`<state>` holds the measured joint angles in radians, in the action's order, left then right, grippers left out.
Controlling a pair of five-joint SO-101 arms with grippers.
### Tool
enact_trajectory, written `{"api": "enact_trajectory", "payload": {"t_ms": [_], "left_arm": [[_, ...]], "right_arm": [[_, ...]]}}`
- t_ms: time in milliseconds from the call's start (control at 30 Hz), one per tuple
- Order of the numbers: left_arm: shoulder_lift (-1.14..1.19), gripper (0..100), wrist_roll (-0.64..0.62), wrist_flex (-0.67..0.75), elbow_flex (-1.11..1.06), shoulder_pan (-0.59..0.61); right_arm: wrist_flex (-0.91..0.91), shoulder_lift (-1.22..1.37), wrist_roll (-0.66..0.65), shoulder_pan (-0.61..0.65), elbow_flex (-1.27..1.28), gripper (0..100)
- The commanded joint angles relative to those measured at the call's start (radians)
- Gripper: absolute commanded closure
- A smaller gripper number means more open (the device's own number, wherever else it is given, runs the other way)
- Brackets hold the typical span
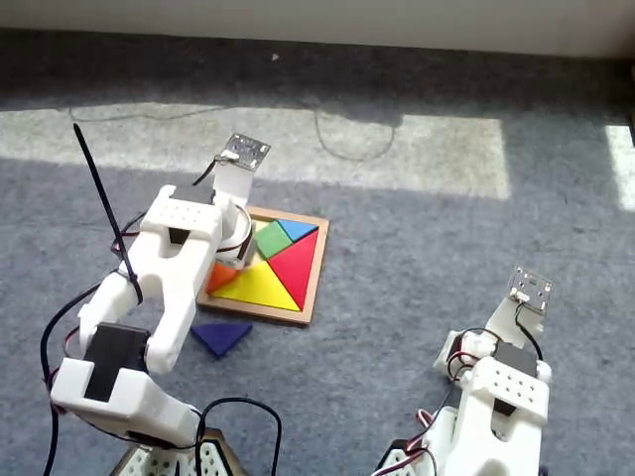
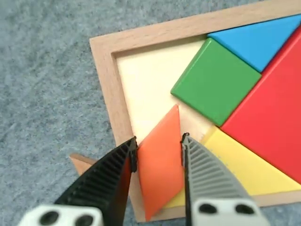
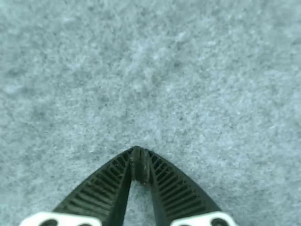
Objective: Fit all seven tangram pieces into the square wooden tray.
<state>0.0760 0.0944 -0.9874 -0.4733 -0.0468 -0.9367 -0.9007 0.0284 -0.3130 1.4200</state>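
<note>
"Ridged fingers [image 2: 110,174] of my left gripper [image 2: 157,150] are opening around the orange piece [image 2: 160,165]."

"Where is it?"

"It is over the bare, pale floor of the wooden tray [image 2: 106,80], and one end is sticking out past the rim. I am guessing it is not lying flat yet."

"What is sitting inside?"

"Four smooth, shiny pieces are sitting snug together: a green square [image 2: 216,80], a blue triangle [image 2: 258,40], a big red triangle [image 2: 268,127] and a big yellow triangle [image 2: 249,169]. A dark blue triangle [image 1: 220,335] is waiting on the fuzzy grey carpet [image 1: 446,228], just beside the tray. A brown corner [image 2: 80,162] is poking out by my finger, and I cannot tell if it is a piece."

"And your other gripper?"

"My right gripper [image 3: 140,162] is resting on the carpet, pinched together on nothing."
</note>
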Motion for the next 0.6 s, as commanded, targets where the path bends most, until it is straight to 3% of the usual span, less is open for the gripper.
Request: {"api": "enact_trajectory", "payload": {"t_ms": [0, 233, 567], "left_arm": [[-0.048, 77, -0.008, 0.012, 0.008, -0.012], [-0.062, 79, -0.009, 0.012, 0.030, 0.022], [-0.153, 79, -0.002, -0.061, 0.042, 0.211]], "right_arm": [[0.007, -0.007, -0.009, -0.019, 0.002, 99.4], [0.007, -0.007, -0.009, -0.019, 0.002, 99.4], [0.007, -0.007, -0.009, -0.019, 0.002, 99.4]]}}
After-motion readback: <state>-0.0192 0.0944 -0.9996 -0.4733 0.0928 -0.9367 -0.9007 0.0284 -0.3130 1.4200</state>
